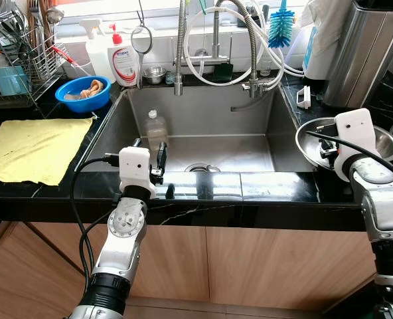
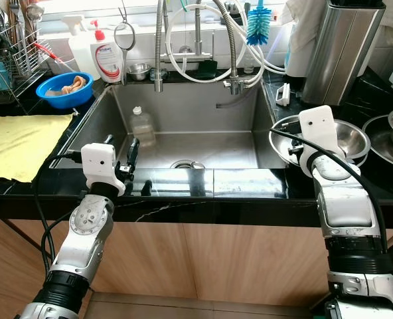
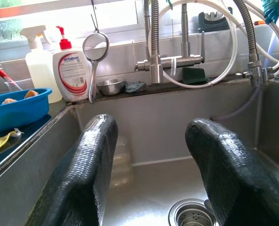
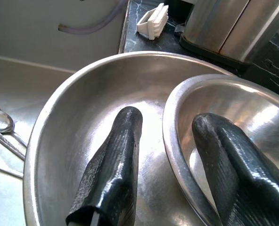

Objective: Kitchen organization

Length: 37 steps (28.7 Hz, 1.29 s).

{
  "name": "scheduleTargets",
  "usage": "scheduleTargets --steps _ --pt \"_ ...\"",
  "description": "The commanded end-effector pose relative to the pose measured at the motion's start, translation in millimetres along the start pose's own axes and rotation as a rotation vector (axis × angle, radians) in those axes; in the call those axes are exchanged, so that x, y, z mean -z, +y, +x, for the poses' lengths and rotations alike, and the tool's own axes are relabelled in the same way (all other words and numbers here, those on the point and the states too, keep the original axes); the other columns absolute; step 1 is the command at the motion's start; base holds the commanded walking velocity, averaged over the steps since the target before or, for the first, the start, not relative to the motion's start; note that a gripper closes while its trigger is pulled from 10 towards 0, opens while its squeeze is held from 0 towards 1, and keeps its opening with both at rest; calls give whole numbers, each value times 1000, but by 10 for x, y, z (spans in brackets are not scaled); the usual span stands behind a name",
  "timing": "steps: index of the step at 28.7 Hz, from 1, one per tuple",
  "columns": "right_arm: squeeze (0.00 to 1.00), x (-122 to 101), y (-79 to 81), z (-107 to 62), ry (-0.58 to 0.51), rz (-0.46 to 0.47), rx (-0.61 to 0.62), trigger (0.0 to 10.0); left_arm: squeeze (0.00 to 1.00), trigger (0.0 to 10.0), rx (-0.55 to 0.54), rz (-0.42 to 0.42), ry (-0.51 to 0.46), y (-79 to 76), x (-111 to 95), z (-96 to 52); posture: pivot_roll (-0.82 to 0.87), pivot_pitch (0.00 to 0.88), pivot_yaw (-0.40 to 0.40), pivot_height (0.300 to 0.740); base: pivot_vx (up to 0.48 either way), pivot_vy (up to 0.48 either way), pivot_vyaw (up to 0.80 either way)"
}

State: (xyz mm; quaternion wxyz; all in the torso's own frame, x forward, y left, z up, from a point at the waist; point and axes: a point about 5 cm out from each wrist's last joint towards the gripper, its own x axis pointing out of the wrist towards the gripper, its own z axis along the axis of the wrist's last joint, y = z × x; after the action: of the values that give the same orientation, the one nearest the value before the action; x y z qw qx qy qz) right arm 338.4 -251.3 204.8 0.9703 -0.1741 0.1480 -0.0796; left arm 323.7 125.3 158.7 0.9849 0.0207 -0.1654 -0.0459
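Over the counter's right side, the right claw (image 4: 168, 188) straddles the inner bowl's (image 4: 233, 113) rim, unclenched.

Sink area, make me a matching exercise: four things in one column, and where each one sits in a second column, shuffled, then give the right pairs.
Things:
1. clear plastic bottle
2. yellow cloth
3. blue bowl
4. steel bowls

Places:
A. counter to the left of the sink
B. inside the sink, against its left wall
C. under the right gripper
D. beside the soap dispenser

Pairs: 1-B, 2-A, 3-D, 4-C
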Motion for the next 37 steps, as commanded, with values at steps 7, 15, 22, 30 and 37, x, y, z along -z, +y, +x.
scheduleTargets --steps 7,15,22,30,37 --pt "0 61 -45 47 38 28 26 10000 0 10000 -5 14 1 41 -6 18 -162 0 90 740 0 0 0" --pt "0 64 -123 57 41 43 65 10000 0 10000 -1 17 2 48 -10 30 -162 0 94 740 0 0 0" --pt "0 64 -106 68 35 55 59 0 0 10000 4 21 3 51 -9 37 -160 0 97 740 0 0 0" --pt "0 44 -87 75 26 64 54 0 0 10000 5 26 7 57 -6 44 -157 0 97 740 0 0 0" --pt "0 -18 -11 67 -14 86 32 0 0 10000 4 27 7 53 -6 50 -159 0 98 740 0 0 0"
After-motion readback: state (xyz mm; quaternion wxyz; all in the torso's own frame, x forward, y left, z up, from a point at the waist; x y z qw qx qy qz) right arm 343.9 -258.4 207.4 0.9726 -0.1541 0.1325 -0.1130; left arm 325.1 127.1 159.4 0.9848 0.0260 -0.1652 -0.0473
